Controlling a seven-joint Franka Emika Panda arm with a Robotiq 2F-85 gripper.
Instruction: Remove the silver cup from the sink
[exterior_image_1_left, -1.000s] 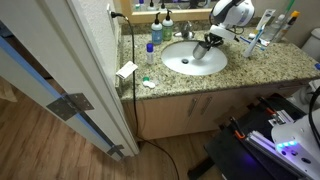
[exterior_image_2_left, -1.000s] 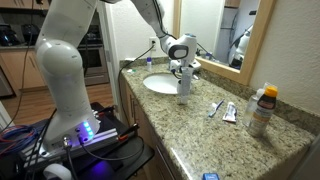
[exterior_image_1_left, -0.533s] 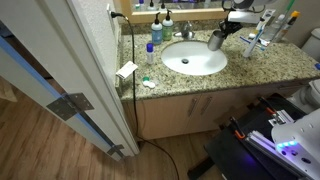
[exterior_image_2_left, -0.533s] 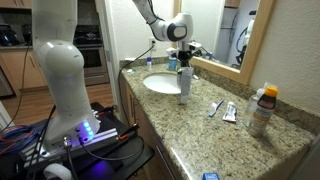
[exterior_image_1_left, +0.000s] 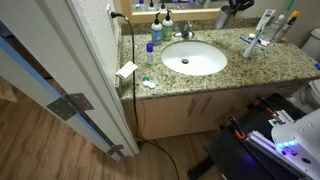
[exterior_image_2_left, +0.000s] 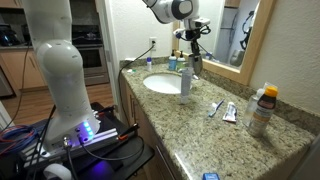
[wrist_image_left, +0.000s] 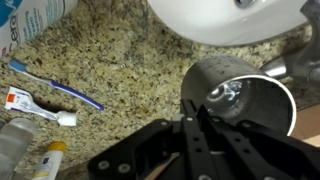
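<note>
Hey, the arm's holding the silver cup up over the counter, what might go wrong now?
1. The end effector pinches only the side wall of the silver cup at its rim. It might slip and drop onto the granite counter or the sink.
2. A toothbrush and toothpaste tube lie on the counter below, so setting the cup down there may knock them.

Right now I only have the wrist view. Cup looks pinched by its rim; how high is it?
Observer: High. In an exterior view the gripper hangs at mirror height, well above the counter; it holds the silver cup.
Operator: Anything left in the sink?
Observer: No, the sink shows only its drain.
Operator: Obstacles nearby?
Observer: A white bottle stands on the counter beside the sink.
</note>
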